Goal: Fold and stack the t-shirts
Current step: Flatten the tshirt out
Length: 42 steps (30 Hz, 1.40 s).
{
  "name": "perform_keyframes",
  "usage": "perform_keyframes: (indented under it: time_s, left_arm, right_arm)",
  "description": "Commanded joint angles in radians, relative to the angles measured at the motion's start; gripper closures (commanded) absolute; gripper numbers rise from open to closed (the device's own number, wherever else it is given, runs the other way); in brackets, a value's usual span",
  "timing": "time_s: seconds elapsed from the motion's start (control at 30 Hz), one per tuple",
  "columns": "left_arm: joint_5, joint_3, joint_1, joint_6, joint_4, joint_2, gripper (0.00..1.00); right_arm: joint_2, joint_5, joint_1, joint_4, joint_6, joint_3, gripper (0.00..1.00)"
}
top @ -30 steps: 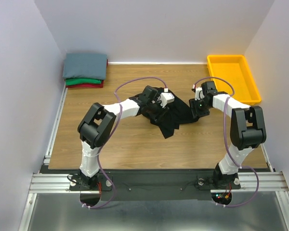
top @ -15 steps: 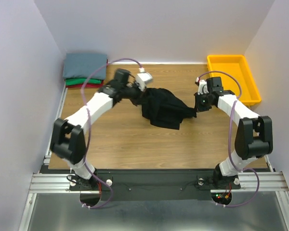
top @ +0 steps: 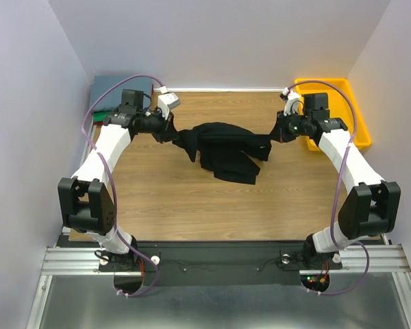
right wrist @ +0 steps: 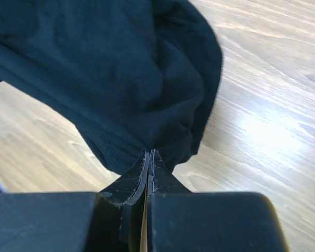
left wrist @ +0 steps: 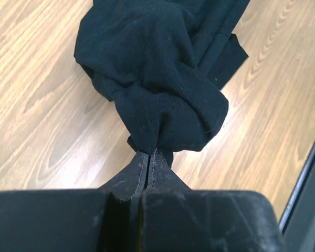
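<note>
The large black t-shirt [top: 222, 147] hangs bunched and stretched between my two grippers over the wooden table [top: 164, 199], its middle sagging onto the wood. My left gripper [top: 175, 133] is shut on its left end; in the left wrist view the left gripper [left wrist: 148, 153] pinches a gathered fold of the black t-shirt [left wrist: 157, 63]. My right gripper [top: 272, 137] is shut on the right end; in the right wrist view the right gripper [right wrist: 148, 152] nips the black t-shirt [right wrist: 94, 68]. A folded slate grey-blue t-shirt [top: 113, 86] lies at the back left corner, partly hidden behind my left arm.
A yellow plastic bin [top: 342, 89] stands at the back right corner, partly behind my right arm. White walls close the table on three sides. A metal rail [top: 79, 185] runs along the table's left edge.
Both grippers closed on the black t-shirt, then drew apart, the left toward the back left and the right toward the back right. The crumpled shirt is now pulled out into a long band.
</note>
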Motion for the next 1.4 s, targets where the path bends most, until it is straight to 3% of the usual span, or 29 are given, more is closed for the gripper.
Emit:
perform_keyframes:
  time_s: [0.0,0.17,0.43,0.63,0.77,0.83,0.9,0.93,0.97,1.03,1.07,1.1,1.23,1.27,1.37]
  left_arm:
    - [-0.029,0.107,0.078,0.062,-0.086,-0.039,1.00]
    - [0.018,0.237,0.077,-0.068,0.038,-0.077,1.00]
    - [-0.204,0.398,0.086,-0.311,0.342,-0.105,1.00]
    - [-0.311,0.739,0.109,-0.364,0.436,0.061,1.00]
    - [-0.334,0.999,0.115,-0.377,0.427,0.125,1.00]
    - [-0.326,1.008,0.114,-0.360,0.424,0.091,1.00]
    - [-0.254,0.901,0.114,-0.365,0.422,0.034,1.00]
    - [-0.217,0.761,0.112,-0.366,0.425,-0.044,1.00]
    - [-0.182,0.759,0.106,-0.366,0.425,-0.089,1.00]
    - [-0.092,0.408,0.060,-0.334,0.408,-0.229,1.00]
    - [-0.078,0.406,0.027,-0.304,0.408,-0.274,1.00]
    - [-0.081,0.244,-0.010,-0.279,0.363,-0.313,1.00]
    - [-0.108,-0.141,-0.269,-0.193,0.266,-0.473,1.00]
    - [-0.113,-0.272,-0.387,-0.220,0.267,-0.485,1.00]
    - [-0.128,-0.406,-0.594,-0.263,0.282,-0.491,1.00]
  right_arm:
    - [0.012,0.077,-0.063,-0.062,-0.053,0.102,1.00]
    - [0.046,0.118,-0.063,-0.061,-0.039,0.371,1.00]
    - [0.156,0.127,-0.063,-0.006,0.007,0.717,0.99]
    - [0.375,0.164,-0.063,0.074,0.047,1.099,0.99]
    - [0.388,0.221,-0.063,0.146,0.029,1.179,0.99]
    - [0.360,0.218,-0.063,0.165,0.009,1.167,1.00]
    - [0.288,0.225,-0.063,0.166,-0.010,1.075,1.00]
    - [0.253,0.235,-0.063,0.172,-0.042,1.023,0.99]
    - [0.219,0.238,-0.063,0.179,-0.065,0.950,1.00]
    - [0.121,0.230,-0.075,0.194,-0.121,0.737,0.99]
    - [0.095,0.221,-0.075,0.192,-0.144,0.670,0.99]
    - [0.039,0.218,-0.079,0.192,-0.173,0.525,0.99]
    - [-0.051,0.207,-0.084,0.195,-0.328,0.236,0.99]
    - [-0.063,0.230,-0.084,0.197,-0.351,0.181,0.99]
    - [-0.112,0.265,-0.086,0.195,-0.454,0.004,0.99]
